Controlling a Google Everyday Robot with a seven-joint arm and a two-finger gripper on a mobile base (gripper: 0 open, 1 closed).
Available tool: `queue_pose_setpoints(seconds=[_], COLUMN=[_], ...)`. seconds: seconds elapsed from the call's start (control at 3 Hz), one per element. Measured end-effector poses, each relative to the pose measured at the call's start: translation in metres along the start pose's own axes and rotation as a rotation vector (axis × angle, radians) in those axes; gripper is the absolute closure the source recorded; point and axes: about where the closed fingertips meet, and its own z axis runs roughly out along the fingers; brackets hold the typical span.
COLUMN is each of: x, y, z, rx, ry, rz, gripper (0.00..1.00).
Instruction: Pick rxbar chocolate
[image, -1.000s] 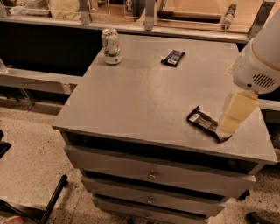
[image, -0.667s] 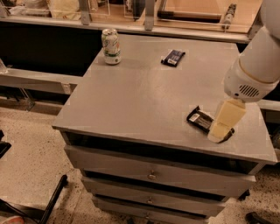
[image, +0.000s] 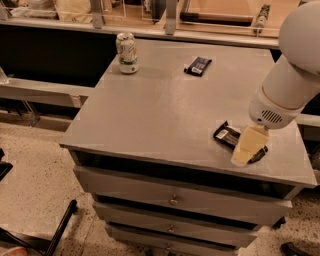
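The rxbar chocolate (image: 226, 134) is a long, flat black wrapper with a white label patch, lying near the front right corner of the grey cabinet top (image: 160, 115). My gripper (image: 246, 149), cream-coloured under the white arm (image: 290, 85), is low over the bar's right end. It covers that half, so only the left end and a small tip show. I cannot tell whether it touches the bar.
A shorter dark packet with a blue-white panel (image: 198, 65) lies at the back centre. A green-white can (image: 127, 53) stands at the back left. The cabinet's front edge and drawers (image: 172, 200) are just below the bar. A counter runs behind.
My arm has come down and a little to the left, bringing the gripper lower over the bar's right end. The bar, packet and can have not moved.
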Motion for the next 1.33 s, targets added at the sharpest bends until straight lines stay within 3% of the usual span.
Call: queue_pose_setpoints(seconds=[0.67, 1.0, 1.33], x=[0.009, 0.008, 0.008], y=[0.002, 0.002, -0.003], z=[0.019, 0.014, 0.002], rx=[-0.022, -0.023, -0.03], ry=[0.025, 0.025, -0.003], rz=[0.032, 0.032, 0.034], gripper=[0.63, 0.87, 1.0])
